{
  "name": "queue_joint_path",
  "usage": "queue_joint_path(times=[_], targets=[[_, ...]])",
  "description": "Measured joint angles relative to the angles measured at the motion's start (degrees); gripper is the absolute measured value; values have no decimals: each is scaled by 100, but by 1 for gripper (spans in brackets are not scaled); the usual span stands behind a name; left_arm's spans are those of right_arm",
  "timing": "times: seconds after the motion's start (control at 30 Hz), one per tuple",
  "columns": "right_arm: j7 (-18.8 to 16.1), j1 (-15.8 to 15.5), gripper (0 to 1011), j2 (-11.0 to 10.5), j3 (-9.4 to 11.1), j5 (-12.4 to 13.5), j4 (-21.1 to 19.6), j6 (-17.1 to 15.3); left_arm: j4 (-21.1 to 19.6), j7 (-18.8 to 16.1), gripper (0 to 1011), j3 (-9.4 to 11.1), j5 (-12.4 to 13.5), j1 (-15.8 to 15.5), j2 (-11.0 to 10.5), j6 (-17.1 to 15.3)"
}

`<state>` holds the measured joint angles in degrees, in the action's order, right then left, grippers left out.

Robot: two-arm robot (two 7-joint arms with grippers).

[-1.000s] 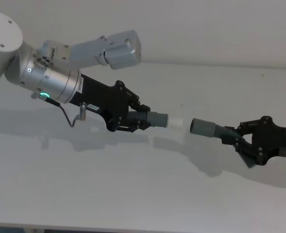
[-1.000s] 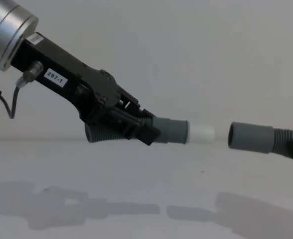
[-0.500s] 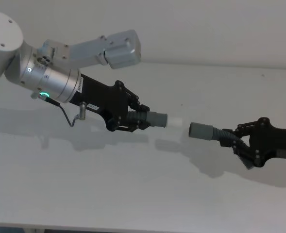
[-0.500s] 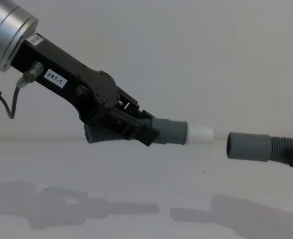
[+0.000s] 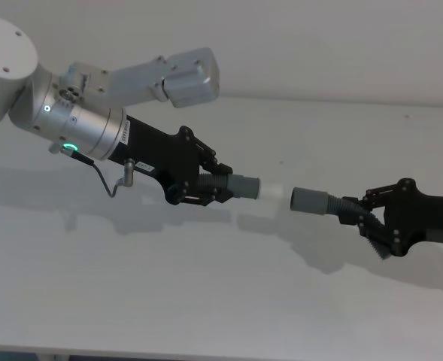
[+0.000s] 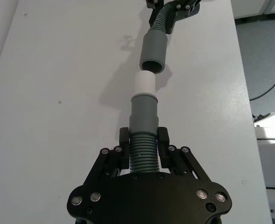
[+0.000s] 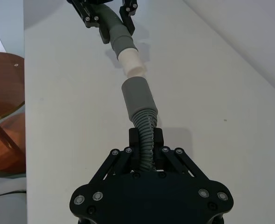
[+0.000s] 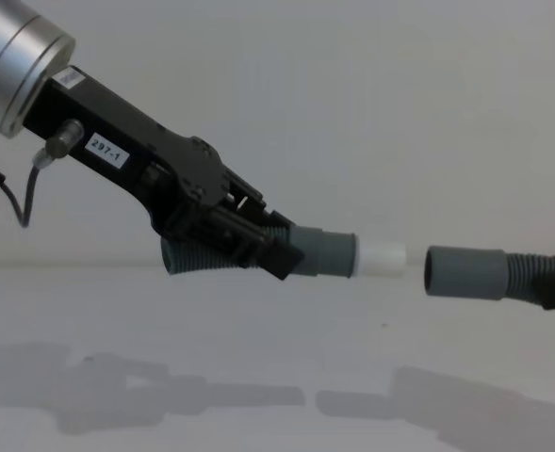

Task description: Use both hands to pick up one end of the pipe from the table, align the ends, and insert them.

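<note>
With each tool clamped on the hose above the counter point(image 5: 206, 286), left tool point(image 5: 215, 185) and right tool point(image 5: 365, 218), we should level the white tip point(image 8: 383, 259) with the socket point(image 8: 464, 272), just apart, then push straight in.

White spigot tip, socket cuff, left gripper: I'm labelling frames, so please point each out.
white spigot tip point(image 8: 383, 259): chest view, middle of its side.
socket cuff point(image 8: 465, 272): chest view, smooth outer wall.
left gripper point(image 6: 144, 145): left wrist view, between its fingertips.

Two end effectors, left point(image 5: 219, 186) and right point(image 5: 362, 219); one pipe point(image 8: 202, 256); two cuffs: spigot point(image 5: 245, 186), socket point(image 5: 310, 200).
</note>
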<state>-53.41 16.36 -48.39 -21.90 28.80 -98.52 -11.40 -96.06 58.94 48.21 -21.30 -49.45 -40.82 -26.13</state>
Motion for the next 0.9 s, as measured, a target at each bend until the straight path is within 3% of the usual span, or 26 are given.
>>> queue_joint_path(times=[0.9], targets=[[113,16,162,-44,-63,167,-41,52,29,-67,342,120,-130,-125,92,-55]])
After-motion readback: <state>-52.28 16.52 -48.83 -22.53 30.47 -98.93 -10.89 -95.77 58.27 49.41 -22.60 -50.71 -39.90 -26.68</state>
